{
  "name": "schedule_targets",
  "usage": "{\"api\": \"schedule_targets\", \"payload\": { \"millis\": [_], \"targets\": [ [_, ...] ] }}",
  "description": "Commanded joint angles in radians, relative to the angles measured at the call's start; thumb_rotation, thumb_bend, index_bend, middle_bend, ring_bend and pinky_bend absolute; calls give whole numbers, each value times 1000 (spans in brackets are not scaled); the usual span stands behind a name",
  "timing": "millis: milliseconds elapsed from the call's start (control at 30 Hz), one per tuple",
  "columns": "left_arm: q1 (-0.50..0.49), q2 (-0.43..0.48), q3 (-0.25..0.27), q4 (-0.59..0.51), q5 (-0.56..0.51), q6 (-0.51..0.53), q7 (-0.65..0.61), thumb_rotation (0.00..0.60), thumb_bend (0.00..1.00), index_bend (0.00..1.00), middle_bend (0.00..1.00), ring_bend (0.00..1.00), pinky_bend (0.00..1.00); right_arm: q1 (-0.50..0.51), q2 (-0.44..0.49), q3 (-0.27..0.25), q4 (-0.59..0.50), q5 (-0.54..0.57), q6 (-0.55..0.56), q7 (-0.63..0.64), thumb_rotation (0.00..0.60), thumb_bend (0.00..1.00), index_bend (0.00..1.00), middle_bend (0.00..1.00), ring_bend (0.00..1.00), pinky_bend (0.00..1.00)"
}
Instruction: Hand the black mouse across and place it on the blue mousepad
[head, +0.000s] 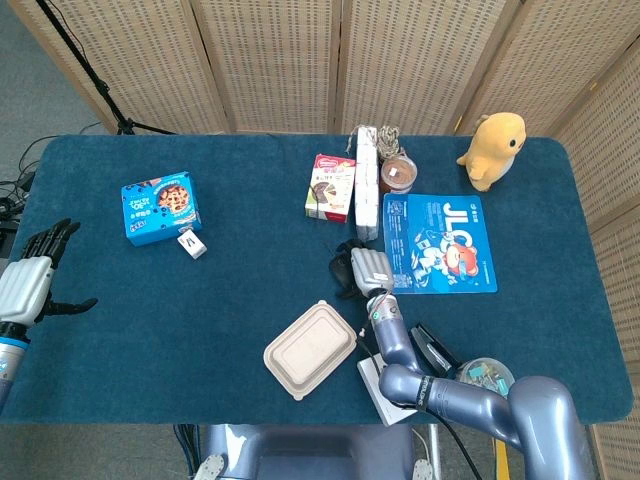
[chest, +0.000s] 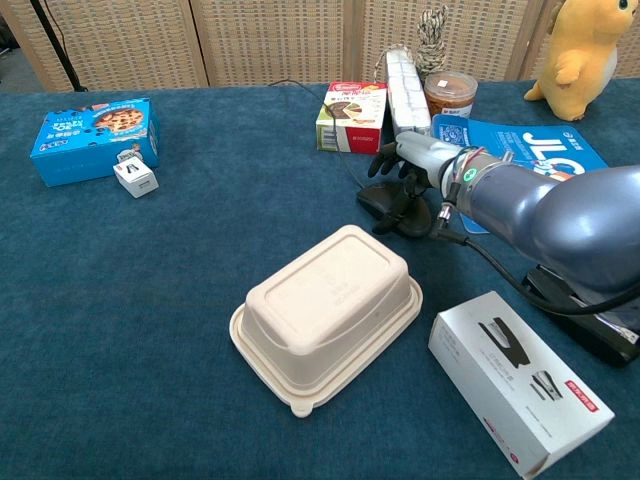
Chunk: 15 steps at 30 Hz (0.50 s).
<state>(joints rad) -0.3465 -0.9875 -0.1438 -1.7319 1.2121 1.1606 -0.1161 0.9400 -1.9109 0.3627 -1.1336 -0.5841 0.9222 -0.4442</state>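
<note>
The black mouse (chest: 392, 208) lies on the blue tablecloth just left of the blue mousepad (chest: 545, 150), which carries a cartoon print. My right hand (chest: 418, 160) sits on top of the mouse with its dark fingers curled down around it. From the head view, the right hand (head: 368, 268) hides most of the mouse (head: 346, 281), next to the mousepad (head: 440, 243). My left hand (head: 27, 283) hovers at the table's far left edge, fingers spread and holding nothing.
A beige takeaway box (chest: 325, 315) lies in front of the mouse. A white stapler carton (chest: 520, 385) and black stapler (chest: 590, 325) sit at the right front. Behind stand a snack box (chest: 350, 115), jar (chest: 450, 95) and yellow plush (chest: 580, 45). A blue cookie box (chest: 92, 135) is far left.
</note>
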Motion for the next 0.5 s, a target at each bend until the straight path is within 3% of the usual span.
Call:
{"api": "schedule_targets", "payload": {
  "millis": [33,167,300,500],
  "targets": [
    [0,-1,0,-1,1,-1,3,600,97,0,0,0,0,-6,-8,1,12,-20,10,13,600,221,318,260,290,541],
    [1,-1,0,-2,1,-3,5,600,98,0,0,0,0,-23,-19,-2,19,-80,50,47,600,364,387,347,392,614],
    [2,0,1,-5,7,-3,3,600,98,0,0,0,0,-37,-20,-5,21,-108,63,57,600,464,409,381,423,644],
    [5,3,1,-7,11,-5,-4,600,98,0,0,0,0,-71,10,-2,-43,-155,110,74,600,495,416,387,424,647]
  ]
}}
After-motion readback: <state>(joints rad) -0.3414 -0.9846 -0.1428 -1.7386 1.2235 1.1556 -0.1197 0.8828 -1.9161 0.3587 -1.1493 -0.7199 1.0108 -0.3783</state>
